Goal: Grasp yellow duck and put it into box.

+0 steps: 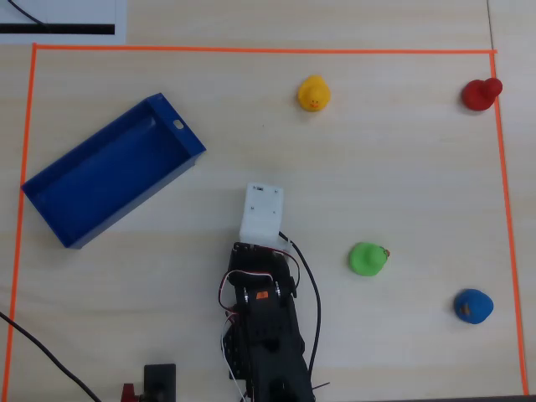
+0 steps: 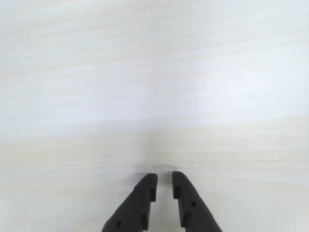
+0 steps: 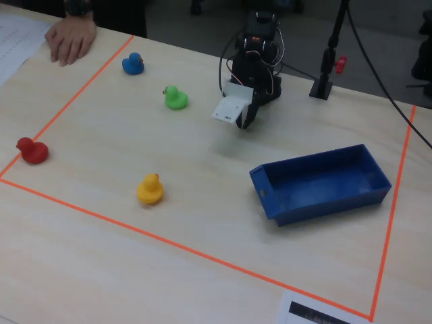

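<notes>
1. Table [image 1: 402, 167]: pale wood grain, smooth, work area framed by orange tape [image 1: 251, 49]; wide bare stretch between arm and yellow duck.
2. Box [image 1: 63, 201]: blue, shallow, rectangular, low walls, small white slot in one end wall; empty, angled at overhead view's left, well apart from every toy.
3. Arm [image 1: 264, 335]: black, loose wires, white block at the wrist; base cut off by the overhead view's bottom edge.
4. Gripper [image 2: 164, 180]: two dark tapered fingers, nearly closed with a thin gap, holding nothing, just above bare table.
5. Hand [image 3: 69, 37]: resting outside the tape, partly cut off in fixed view.
6. Yellow duck [image 1: 314, 93]: rounded, glossy, orange beak; upright near the top tape, clear room all round.
7. Green duck [image 1: 367, 259], blue duck [image 1: 473, 306], red duck [image 1: 481, 93]: small, rounded, along the right side overhead.
</notes>
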`<action>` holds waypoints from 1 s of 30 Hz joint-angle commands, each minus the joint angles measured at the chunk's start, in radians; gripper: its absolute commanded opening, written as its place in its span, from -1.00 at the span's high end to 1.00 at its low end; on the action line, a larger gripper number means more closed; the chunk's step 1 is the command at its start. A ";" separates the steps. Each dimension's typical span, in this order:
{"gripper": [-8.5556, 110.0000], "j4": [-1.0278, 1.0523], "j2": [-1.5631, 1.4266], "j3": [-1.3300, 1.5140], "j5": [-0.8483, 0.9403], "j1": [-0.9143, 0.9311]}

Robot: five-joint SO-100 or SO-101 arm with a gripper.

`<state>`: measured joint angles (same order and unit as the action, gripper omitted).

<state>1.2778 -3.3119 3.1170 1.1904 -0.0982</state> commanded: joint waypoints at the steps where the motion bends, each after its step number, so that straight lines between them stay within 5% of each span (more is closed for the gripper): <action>1: 0.85 0.028 0.002 -0.006 -0.003 0.006; 15: 0.80 0.026 0.000 -0.006 0.006 0.046; 30: 0.85 -0.387 0.138 -0.195 0.052 0.152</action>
<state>0.9633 -3.2735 3.0864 1.2395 0.0399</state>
